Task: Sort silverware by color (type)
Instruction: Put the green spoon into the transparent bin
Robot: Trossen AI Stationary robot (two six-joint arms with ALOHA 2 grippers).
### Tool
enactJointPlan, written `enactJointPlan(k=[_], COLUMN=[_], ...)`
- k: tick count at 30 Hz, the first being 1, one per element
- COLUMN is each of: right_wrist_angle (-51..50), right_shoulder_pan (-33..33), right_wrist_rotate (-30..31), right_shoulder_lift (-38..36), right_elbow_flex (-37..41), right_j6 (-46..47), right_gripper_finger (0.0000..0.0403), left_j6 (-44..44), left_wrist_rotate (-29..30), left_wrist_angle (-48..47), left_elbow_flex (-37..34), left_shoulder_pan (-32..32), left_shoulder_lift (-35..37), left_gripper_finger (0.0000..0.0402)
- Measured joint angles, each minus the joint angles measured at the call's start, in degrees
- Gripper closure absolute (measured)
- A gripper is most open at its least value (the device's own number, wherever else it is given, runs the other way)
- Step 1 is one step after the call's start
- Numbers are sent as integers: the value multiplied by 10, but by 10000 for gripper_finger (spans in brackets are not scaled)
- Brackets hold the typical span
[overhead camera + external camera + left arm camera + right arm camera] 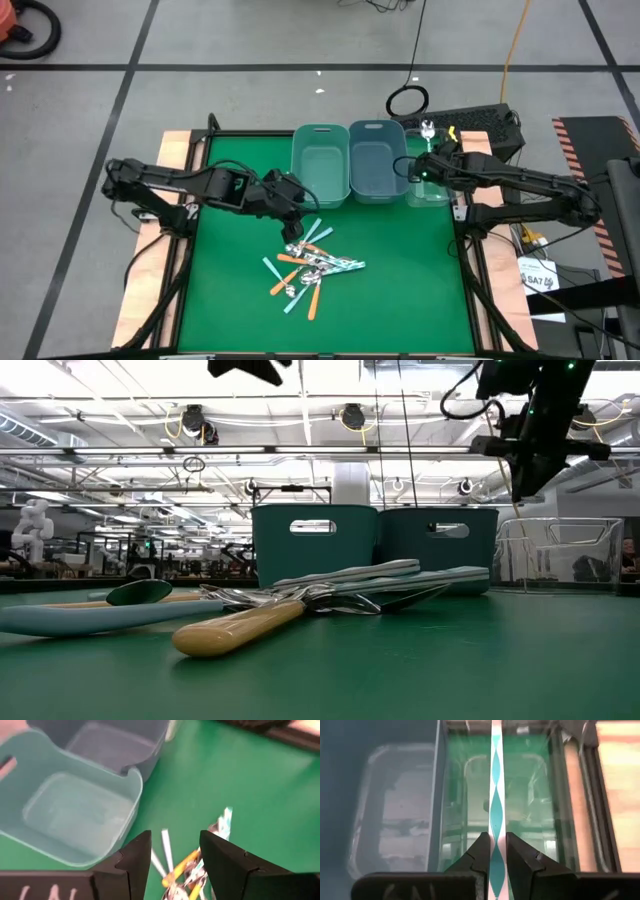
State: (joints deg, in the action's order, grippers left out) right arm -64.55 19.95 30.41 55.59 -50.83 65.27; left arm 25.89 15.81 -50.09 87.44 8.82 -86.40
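Observation:
A pile of spoons (310,265) with orange, light blue and teal handles lies on the green mat, also seen close up in the low view (300,605). My left gripper (290,200) hangs open above the pile's far-left edge; in its wrist view the gripper (175,860) has some spoons (192,867) showing in its gap, untouched. My right gripper (424,166) is over the clear bin (432,197), shut on one spoon with a teal-and-white handle (496,795). A teal bin (320,165) and a blue-grey bin (375,160) stand beside the clear one. My right gripper (496,851) pinches the spoon's teal-and-white handle (496,837) between its two fingers. The handle runs on ahead of the fingers, along them, above the clear bin (560,795). The spoon is lifted clear of the table and the bin.
Three bins stand in a row at the mat's far edge, teal (75,815), blue-grey (395,810) and clear. A black cable loop (407,101) and a dark box (485,128) lie beyond the table's far right corner. Bare green mat surrounds the pile.

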Motion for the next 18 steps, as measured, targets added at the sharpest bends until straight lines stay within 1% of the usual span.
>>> enactJointPlan(k=[5,8,11,14,18], right_wrist_angle=[1,2,3,23,64], right_shoulder_pan=[18,31,41,52,70], right_wrist_rotate=[-6,-6,-6,-8,-32], right_shoulder_lift=[2,7,13,17,23], right_elbow_flex=[7,12,25,48,79], right_j6=[-17,-43,-50,-75,-107], right_gripper_finger=[369,369,369,369,368], left_j6=[12,14,12,10,11], left_wrist_rotate=[-19,-22,-24,-24,-24], left_wrist_angle=[-3,12,2,7,3], left_elbow_flex=[-1,1,-1,0,0], left_shoulder_pan=[4,5,5,0,-6], left_shoulder_lift=[-20,-28,-30,-31,-34], left_gripper_finger=[225,225,225,225,225])
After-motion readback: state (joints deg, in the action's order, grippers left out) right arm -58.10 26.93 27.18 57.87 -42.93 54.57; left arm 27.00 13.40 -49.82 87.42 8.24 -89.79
